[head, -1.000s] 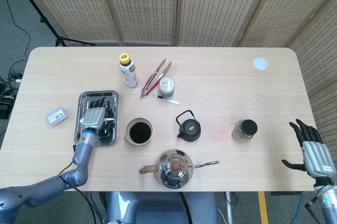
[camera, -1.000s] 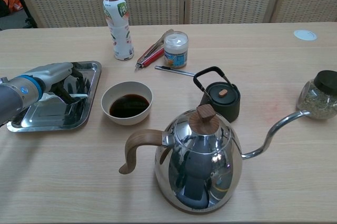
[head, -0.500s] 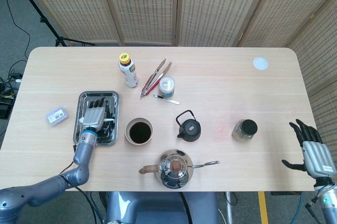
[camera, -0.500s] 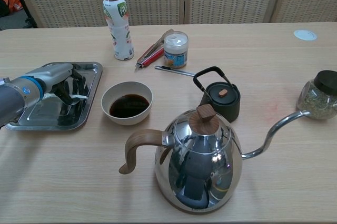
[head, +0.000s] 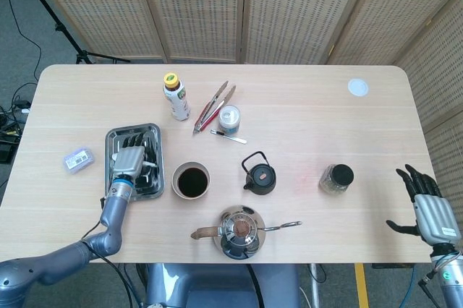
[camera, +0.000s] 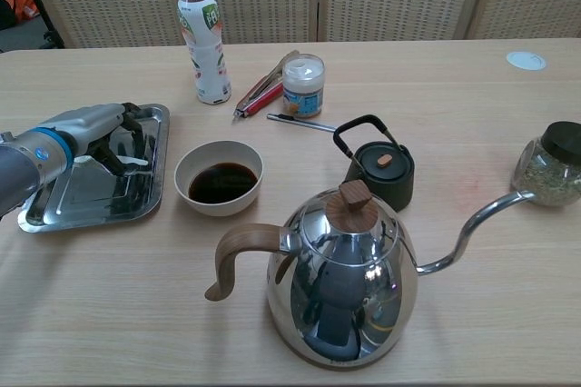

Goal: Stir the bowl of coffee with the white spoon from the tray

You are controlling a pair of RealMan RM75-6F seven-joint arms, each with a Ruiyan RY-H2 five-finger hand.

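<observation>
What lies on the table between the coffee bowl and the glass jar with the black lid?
In the head view, the small black teapot sits between the bowl and jar.

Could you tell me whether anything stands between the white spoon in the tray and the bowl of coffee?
Nothing visible does. The left hand is on the white spoon in the tray, and only the tray's low rim and bare table separate it from the bowl.

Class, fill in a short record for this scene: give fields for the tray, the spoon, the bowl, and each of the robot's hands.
tray: metal tray at the table's left side
spoon: white spoon in the tray, under the left hand
bowl: bowl of coffee just right of the tray, untouched
left hand: left hand reaches into the tray, fingers curled around the spoon; firm grip cannot be confirmed
right hand: right hand open, above the table's right front corner
</observation>
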